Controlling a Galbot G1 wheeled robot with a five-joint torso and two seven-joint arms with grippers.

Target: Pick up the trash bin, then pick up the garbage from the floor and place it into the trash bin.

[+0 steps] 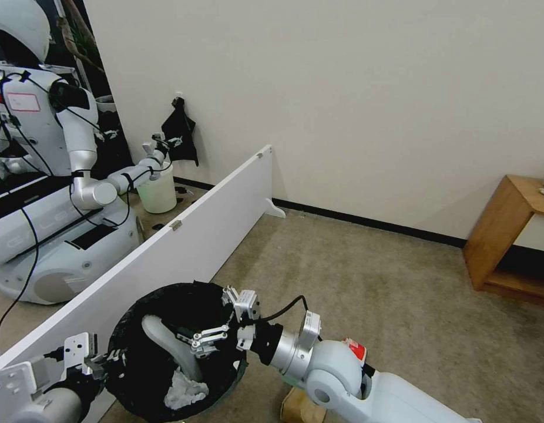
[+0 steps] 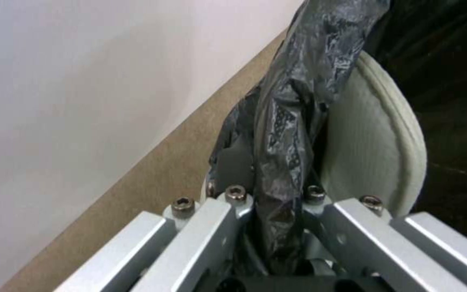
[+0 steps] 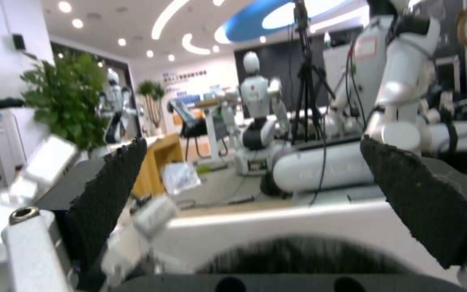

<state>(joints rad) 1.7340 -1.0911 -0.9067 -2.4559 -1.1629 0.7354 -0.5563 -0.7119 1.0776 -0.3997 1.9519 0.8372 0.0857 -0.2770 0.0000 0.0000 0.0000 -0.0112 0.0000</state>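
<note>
the beige carpeted floor (image 1: 372, 276) carries everything here, and a long white partition board (image 1: 184, 247) stands on it, running from the far wall toward the robot's near left; beyond that board another white robot (image 1: 43, 176) stands by a pale unlined bucket (image 1: 157, 191); a wooden side table (image 1: 507, 235) sits against the wall at the floor's far right edge; the round trash bin lined with a crinkly black bag (image 1: 137, 346) is at the near edge of the floor, just beside the partition board and directly in front of the robot; inside it a white slipper (image 1: 166, 343) leans upright against the liner, and a crumpled white tissue (image 1: 184, 390) lies at the bottom; the left hand (image 1: 101, 359) is at the bin's left rim, and in the left wrist view its fingers (image 2: 233, 202) are pinched narrow on the folded black bag at the rim, with the slipper's pale sole just behind; the right hand (image 1: 208, 339) reaches over the bin's opening from the right, above the slipper, its black padded fingers (image 3: 423, 202) spread wide and holding nothing; a brown paper bag (image 1: 298, 408) lies on the floor just under the right forearm, near the bin's right side.
</note>
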